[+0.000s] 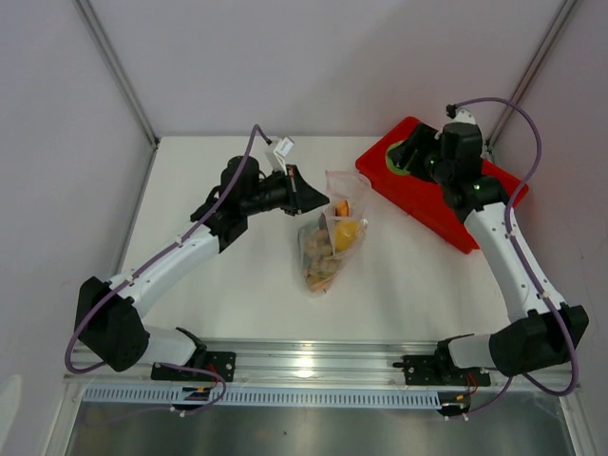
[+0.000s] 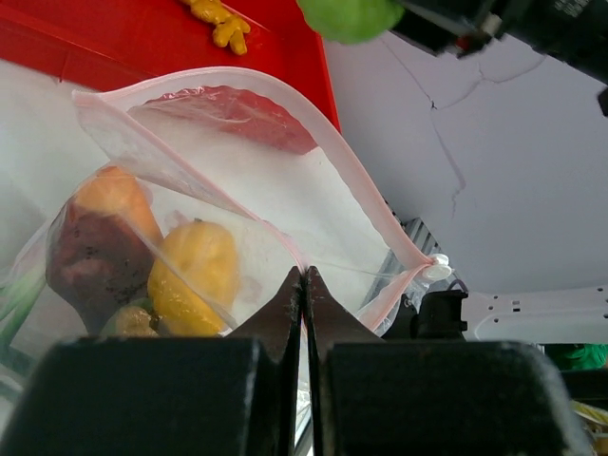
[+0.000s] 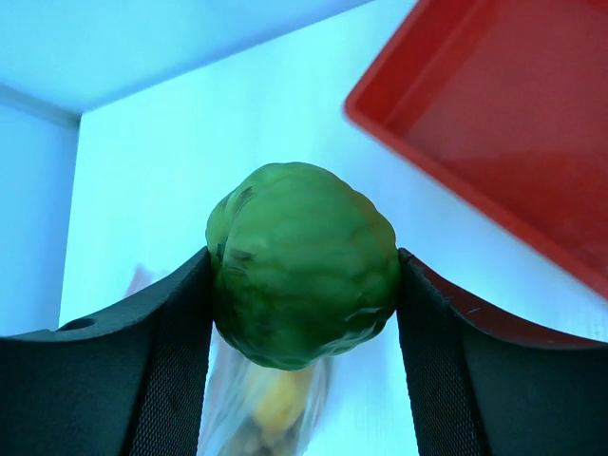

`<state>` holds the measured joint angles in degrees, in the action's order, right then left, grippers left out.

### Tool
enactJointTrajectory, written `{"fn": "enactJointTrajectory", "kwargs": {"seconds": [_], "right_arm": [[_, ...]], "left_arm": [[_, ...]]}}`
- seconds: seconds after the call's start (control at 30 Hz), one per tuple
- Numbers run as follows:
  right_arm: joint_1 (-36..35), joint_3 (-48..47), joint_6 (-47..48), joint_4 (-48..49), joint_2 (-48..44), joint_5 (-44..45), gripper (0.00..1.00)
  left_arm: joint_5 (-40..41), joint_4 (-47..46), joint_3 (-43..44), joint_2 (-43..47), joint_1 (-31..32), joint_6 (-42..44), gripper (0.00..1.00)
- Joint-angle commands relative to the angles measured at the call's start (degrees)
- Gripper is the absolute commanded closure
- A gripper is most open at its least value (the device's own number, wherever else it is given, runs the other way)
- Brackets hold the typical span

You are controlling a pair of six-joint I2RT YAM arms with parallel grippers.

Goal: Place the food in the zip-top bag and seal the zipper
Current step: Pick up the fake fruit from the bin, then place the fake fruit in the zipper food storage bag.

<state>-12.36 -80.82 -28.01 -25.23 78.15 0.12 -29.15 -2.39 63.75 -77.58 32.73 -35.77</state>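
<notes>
The left gripper (image 2: pixel 304 285) is reaching in from the left with its jaws pressed together, pinching the near lip of the zip-top bag (image 1: pixel 331 237) at its mouth. The bag is hanging over the middle of the white table (image 1: pixel 228 294), between the two arms, with its mouth pointing toward the far side and gaping open. The zipper (image 2: pixel 366 195) – a thin pinkish strip – is looping around that opening, unsealed. Inside the bag, food is sitting in a heap: a yellow-orange round fruit (image 2: pixel 195 275) is resting just beside a purple-red piece (image 2: pixel 95 261), with an orange piece (image 2: pixel 114 195) lying above them. The right gripper (image 3: pixel 304 275) is hanging over the left end of the red tray (image 1: pixel 432 209), which is sitting at the far right of the table, close to the bag's mouth. Its jaws are clamping a green piece (image 3: pixel 302 256) – round and lumpy – from both sides, well clear of the table. A small yellow piece (image 2: pixel 223 24) is lying on the tray floor.
</notes>
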Motion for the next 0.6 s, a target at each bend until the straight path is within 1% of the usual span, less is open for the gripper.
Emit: {"fn": "enactJointTrajectory", "kwargs": {"seconds": [0.0,0.1,0.23,0.37,0.57], "right_arm": [[-4.50,1.71,2.96,-2.89,-3.17,-0.82,1.00],[-12.48,2.33,3.14,-3.86,-5.46,-0.12,1.00],[-19.00,2.42,4.45,-4.82,-7.04,3.48,1.00],[-23.40,1.63,6.29,-4.56,-7.92,5.68,1.00],[-26.75,0.75,8.23,-6.05,-7.57,10.07,1.00]], "left_arm": [[-2.14,0.11,0.41,1.12,-0.30,2.63,1.00],[-3.54,0.20,0.59,0.77,-0.39,3.07,1.00],[-4.08,0.46,0.68,0.41,-0.30,3.51,0.99],[-3.99,0.46,0.59,0.41,-0.39,3.60,1.00],[-5.39,-0.77,0.41,0.59,-0.30,2.81,0.99]]}}
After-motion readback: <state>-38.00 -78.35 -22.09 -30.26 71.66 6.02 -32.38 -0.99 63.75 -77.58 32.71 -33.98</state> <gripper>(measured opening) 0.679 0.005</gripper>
